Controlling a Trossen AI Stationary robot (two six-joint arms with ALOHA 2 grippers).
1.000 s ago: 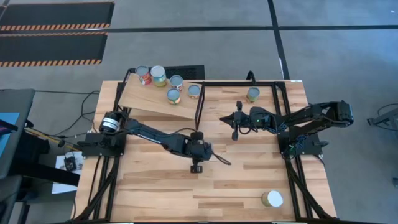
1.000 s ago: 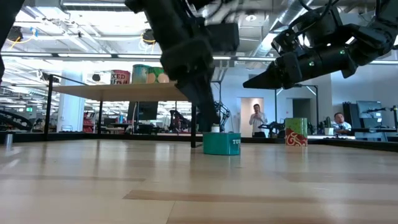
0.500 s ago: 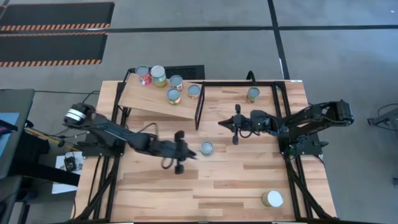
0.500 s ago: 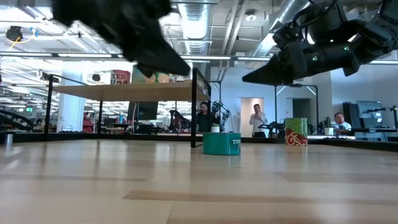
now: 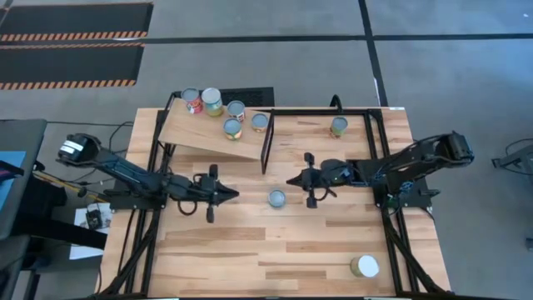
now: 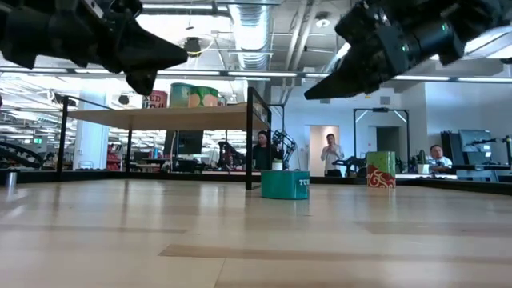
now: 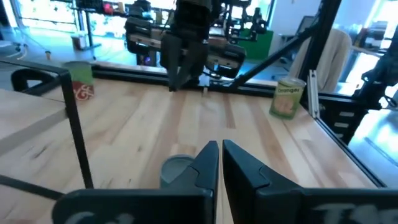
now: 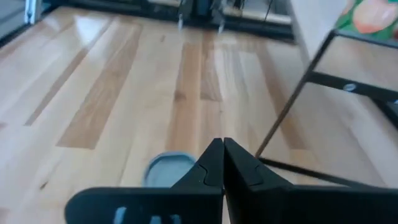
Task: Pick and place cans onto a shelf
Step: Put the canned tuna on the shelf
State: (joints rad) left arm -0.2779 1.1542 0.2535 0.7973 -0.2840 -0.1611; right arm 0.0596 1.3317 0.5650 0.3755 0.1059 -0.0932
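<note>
Teal can [image 5: 276,198] is sitting mid-table, between both arms. Right gripper [image 5: 309,178], fingers pressed together and empty, is hovering just beside it; it should spread wide, centre over the lid, then descend. Left gripper [image 5: 218,194], also closed, is waiting near the shelf [image 5: 200,129].

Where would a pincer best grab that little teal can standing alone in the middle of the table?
The teal can stands upright with its flat grey top up, well clear of other things. Its round side wall looks like the best part to grip, one finger on each side, coming down from above. The right pincer is nearest; both its fingers look closed, so it would likely need to open first.
</note>
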